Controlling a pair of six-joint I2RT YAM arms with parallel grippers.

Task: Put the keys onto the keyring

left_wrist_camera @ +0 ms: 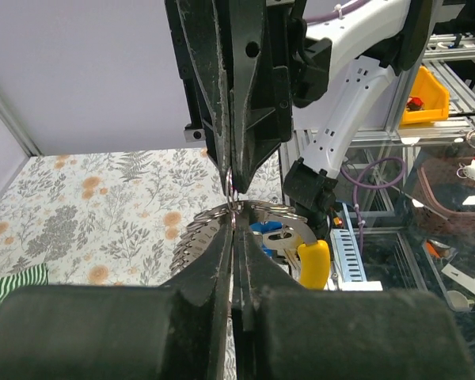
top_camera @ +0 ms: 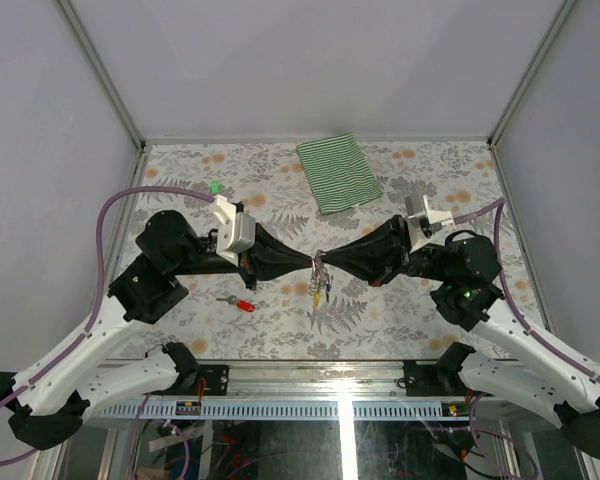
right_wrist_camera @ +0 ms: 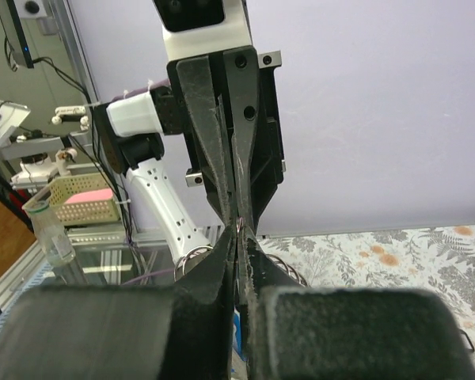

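My left gripper (top_camera: 310, 261) and right gripper (top_camera: 327, 261) meet tip to tip above the table's middle. Both are shut on the thin wire keyring (left_wrist_camera: 234, 204) between them, which also shows in the right wrist view (right_wrist_camera: 239, 225). A bunch of silvery keys (left_wrist_camera: 196, 237) hangs from the ring, with a blue tag (left_wrist_camera: 266, 227) and a yellow tag (left_wrist_camera: 313, 264); the yellow tag (top_camera: 317, 297) dangles below the fingertips. A red-tagged key (top_camera: 242, 303) lies loose on the table, left of centre. A small green tag (top_camera: 216, 186) lies at the far left.
A green-striped folded cloth (top_camera: 338, 172) lies at the back centre of the floral table (top_camera: 400, 310). Metal frame posts stand at the table's back corners. The arm bases sit at the near edge.
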